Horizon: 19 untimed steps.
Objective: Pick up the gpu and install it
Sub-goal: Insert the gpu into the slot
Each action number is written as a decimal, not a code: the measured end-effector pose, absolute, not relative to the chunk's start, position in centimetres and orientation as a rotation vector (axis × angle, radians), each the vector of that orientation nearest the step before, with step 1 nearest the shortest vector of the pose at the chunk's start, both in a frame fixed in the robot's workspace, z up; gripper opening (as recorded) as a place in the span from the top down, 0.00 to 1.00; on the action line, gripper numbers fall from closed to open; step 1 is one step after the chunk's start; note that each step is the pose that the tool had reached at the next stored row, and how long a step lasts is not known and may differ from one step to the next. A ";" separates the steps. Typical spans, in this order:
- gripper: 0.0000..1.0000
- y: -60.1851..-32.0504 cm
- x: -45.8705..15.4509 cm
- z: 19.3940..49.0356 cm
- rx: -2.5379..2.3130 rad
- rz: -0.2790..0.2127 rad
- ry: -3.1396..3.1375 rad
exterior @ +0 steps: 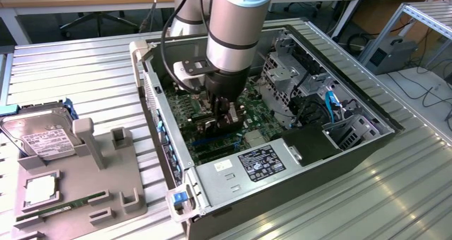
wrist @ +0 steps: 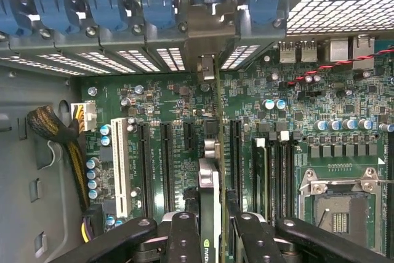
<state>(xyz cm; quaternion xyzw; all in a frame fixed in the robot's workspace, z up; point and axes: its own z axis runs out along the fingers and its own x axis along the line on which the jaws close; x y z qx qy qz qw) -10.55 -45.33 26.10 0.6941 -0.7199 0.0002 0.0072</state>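
Gripper point(wrist: 215, 221) was down inside the open computer case point(exterior: 367, 139), its two black fingers point(wrist: 184, 238) pressed in from either side of the gpu point(wrist: 208, 183) and pinching the card between them. From where I stood, the pick-up part looked finished: the card was off the grey holder point(exterior: 106, 181) on the exterior view's left, where the hard drive point(exterior: 42, 139), the CPU point(exterior: 42, 189) and the green RAM stick point(exterior: 60, 208) lay in their places.

Seen from the wrist, the gpu stood on edge over the motherboard point(wrist: 308, 121), among the long black expansion slots point(wrist: 166, 158) and apart from the white slot point(wrist: 121, 158). Its metal end reached toward the rear slot openings point(wrist: 206, 66), under the row of blue clips point(wrist: 104, 7). It looked upright and roughly square to the slots.

My judgement was that the installing was under way but not finished. I could not tell whether the card's lower edge had gone into a slot or only sat above one, since the fingers and the card itself hid that contact. With the grip not let go, and no sign of the bracket being latched at the back wall, seating and release seemed to be what was left.
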 end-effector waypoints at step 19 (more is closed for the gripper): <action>0.73 -45.3 -10.6 26.3 2.172 -0.002 -2.253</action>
